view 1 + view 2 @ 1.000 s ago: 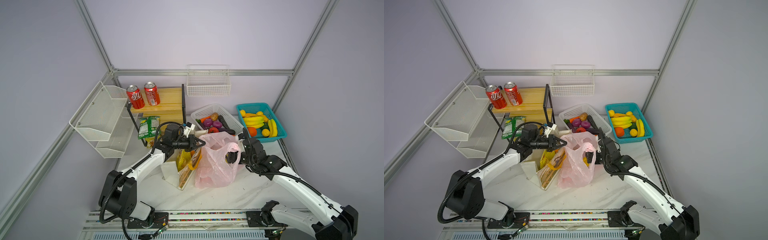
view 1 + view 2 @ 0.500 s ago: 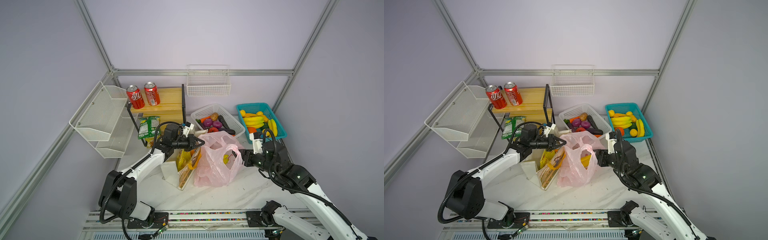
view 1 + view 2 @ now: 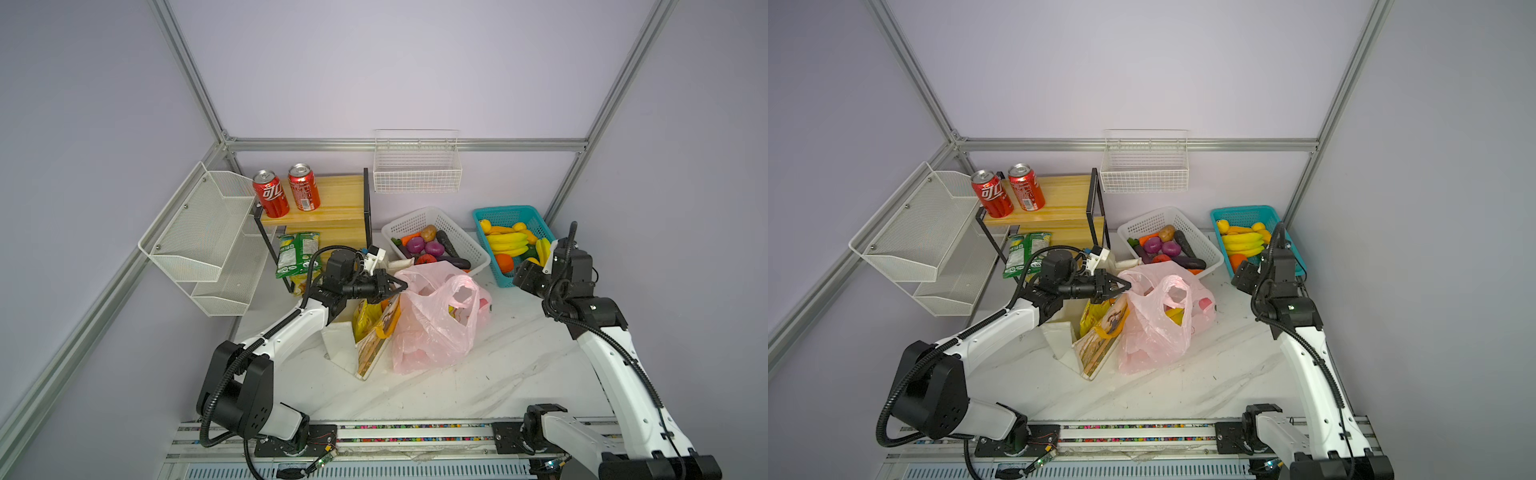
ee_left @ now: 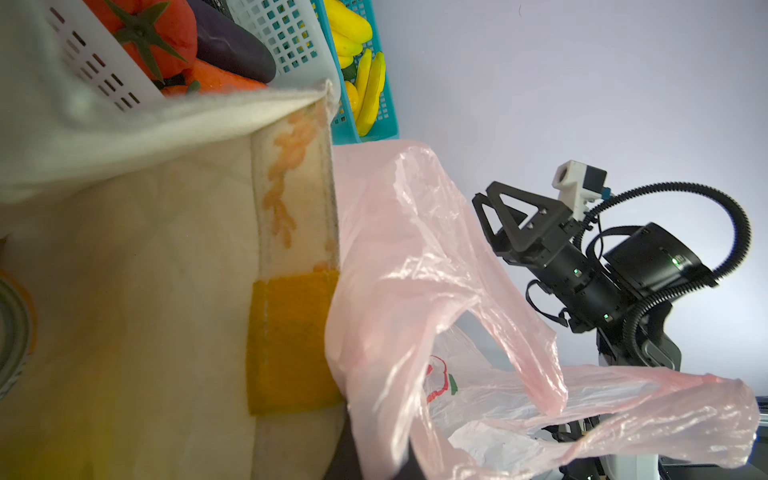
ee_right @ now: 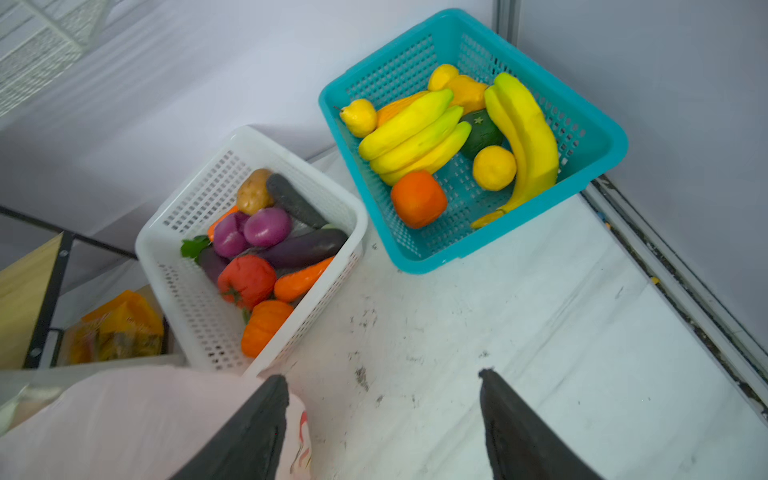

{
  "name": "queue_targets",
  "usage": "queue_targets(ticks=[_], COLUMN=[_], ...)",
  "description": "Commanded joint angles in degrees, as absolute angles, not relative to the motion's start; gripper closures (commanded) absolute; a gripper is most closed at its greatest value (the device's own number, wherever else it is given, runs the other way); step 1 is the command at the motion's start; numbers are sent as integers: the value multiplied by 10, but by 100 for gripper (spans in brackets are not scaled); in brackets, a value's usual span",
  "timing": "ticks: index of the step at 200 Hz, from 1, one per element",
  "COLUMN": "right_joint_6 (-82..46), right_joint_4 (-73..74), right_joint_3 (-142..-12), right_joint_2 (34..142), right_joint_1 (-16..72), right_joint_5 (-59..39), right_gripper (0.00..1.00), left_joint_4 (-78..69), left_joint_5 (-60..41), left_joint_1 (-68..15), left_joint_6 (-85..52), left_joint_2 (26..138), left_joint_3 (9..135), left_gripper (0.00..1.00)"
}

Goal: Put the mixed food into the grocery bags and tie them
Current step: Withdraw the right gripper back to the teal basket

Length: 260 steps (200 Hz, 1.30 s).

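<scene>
Two bags are seen touching in both top views: canvas tote [image 3: 374, 340], crisp packet [image 3: 362, 318] inside, and pink bag [image 3: 1154, 332], rim pinched by left gripper [image 3: 399, 286]. Right wrist: right gripper [image 5: 381, 375] jaws are held apart above the table [image 5: 457, 311].

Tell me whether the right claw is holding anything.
No, the right claw stands open in the right wrist view, with only the white table showing between its jaws.
</scene>
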<state>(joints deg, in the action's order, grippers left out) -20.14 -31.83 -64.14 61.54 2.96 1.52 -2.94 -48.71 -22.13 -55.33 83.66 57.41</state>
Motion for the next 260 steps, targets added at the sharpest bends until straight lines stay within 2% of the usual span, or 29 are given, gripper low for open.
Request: queue_targets(ticks=[1,30,60,117,204,232,260], right_joint_6=[-189,-185,-181,-182,-182,-176,-174], right_joint_4=[-212,-145,-135,-129,-128,-129,-127], right_joint_3=[-664,-721,-804,-891,-899,-903,-904], right_joint_2=[701,856,1001,1152,1222,1228,1202], right_joint_1=[2,-29,-58,-64,-64,-67,-78], right_joint_5=[-6,8,5,-59,-105,-112,-122], right_gripper=[22,19,17,17,18,24,39], left_joint_4=[-63,-66,-76,-76,-76,-75,-75], left_joint_5=[-499,-501,-503,-503,-503,-503,-502], left_joint_1=[-216,-216,-216,-215,-215,-215,-216], left_joint_6=[-568,-568,-574,-573,-572,-571,-571], left_joint_2=[820,819,816,820,824,825,826], left_joint_3=[556,555,553,552,551,552,551], left_gripper=[100,100,100,100,100,100,100])
